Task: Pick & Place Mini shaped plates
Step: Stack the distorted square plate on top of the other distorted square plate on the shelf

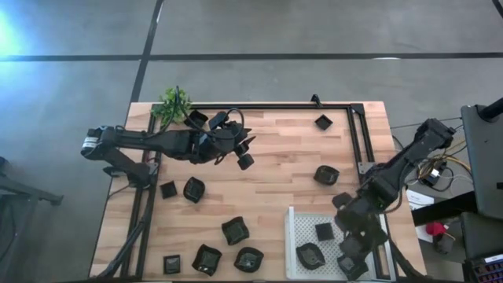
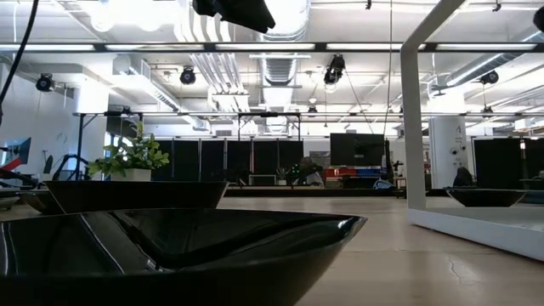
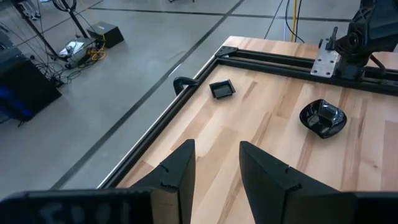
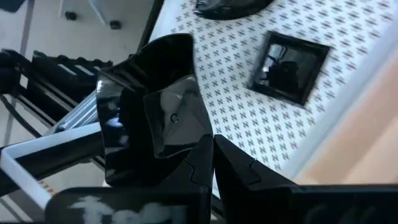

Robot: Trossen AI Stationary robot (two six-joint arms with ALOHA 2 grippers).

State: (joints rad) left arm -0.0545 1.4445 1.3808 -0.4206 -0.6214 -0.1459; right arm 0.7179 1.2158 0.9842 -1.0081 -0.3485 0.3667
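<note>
Small glossy black dishes lie scattered around a white perforated tray (image 1: 296, 236) at the near right corner of a pale wooden table (image 1: 275, 173). Two dishes rest inside the tray: a small square black plate (image 1: 324, 231) and a rounded wavy-edged one (image 1: 310, 255). The right gripper (image 1: 353, 266) hangs over the tray's right edge, beside the black metal frame rail; its fingers are pinched tight on the rim of a shiny black square-sided dish (image 4: 152, 109), which only the right wrist view shows clearly, tilted above the tray's patterned floor (image 4: 249, 106). The left gripper (image 3: 216, 165) is well away from the tray, above the middle of the table's far half, some way right of a small green plant (image 1: 173, 104), fingers spread and grasping nothing. Its wrist view picks out a flat square plate (image 3: 222, 89) by the frame corner and a wavy-edged bowl-like plate (image 3: 323, 117). The low view is partly blocked by a dark dish rim (image 2: 170, 255) close to the lens.
</note>
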